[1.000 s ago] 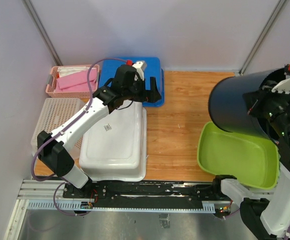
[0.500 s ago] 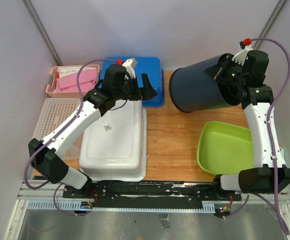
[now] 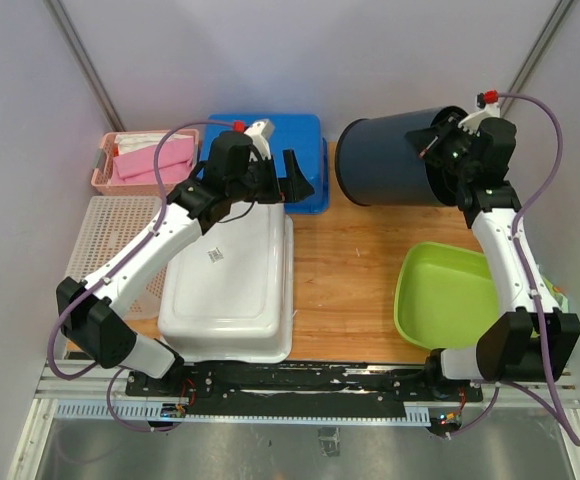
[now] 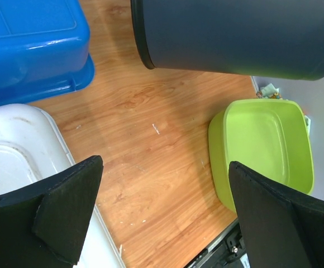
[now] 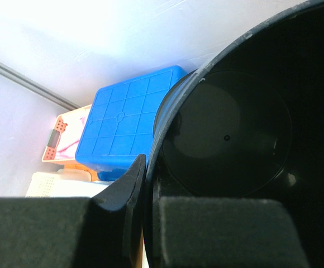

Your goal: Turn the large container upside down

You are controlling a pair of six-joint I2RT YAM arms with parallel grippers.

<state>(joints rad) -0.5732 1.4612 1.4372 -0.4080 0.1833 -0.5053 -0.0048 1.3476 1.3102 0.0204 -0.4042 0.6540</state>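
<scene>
- The large container (image 3: 395, 160) lies on its side and looks lifted off the worktop (image 3: 345, 260), its mouth turned toward the right pincer (image 5: 151, 190). That pincer is clamped on the rim, one finger outside the wall and one inside. A pinch on one thin edge of so big a bin is the main risk. As the roll goes on, the weight may twist the rim out of the grip, and the bin would drop or roll away.
- The white tub (image 3: 232, 280) sits under the left pincer (image 4: 165, 164), which hangs spread wide and holds nothing. That arm should be out of trouble unless the bin swings far toward it.
- The blue tub (image 3: 305, 150) is just behind the left pincer and close beside the container's closed end. A wide swing could knock it.
- The green tub (image 3: 455, 300) lies below and nearer than the right pincer. If the bin comes down there, its rim may land on the tub wall and sit crooked.
- A small sticker (image 3: 213, 255) on the white tub has print too small to read. I can make out no brand or other writing anywhere.
</scene>
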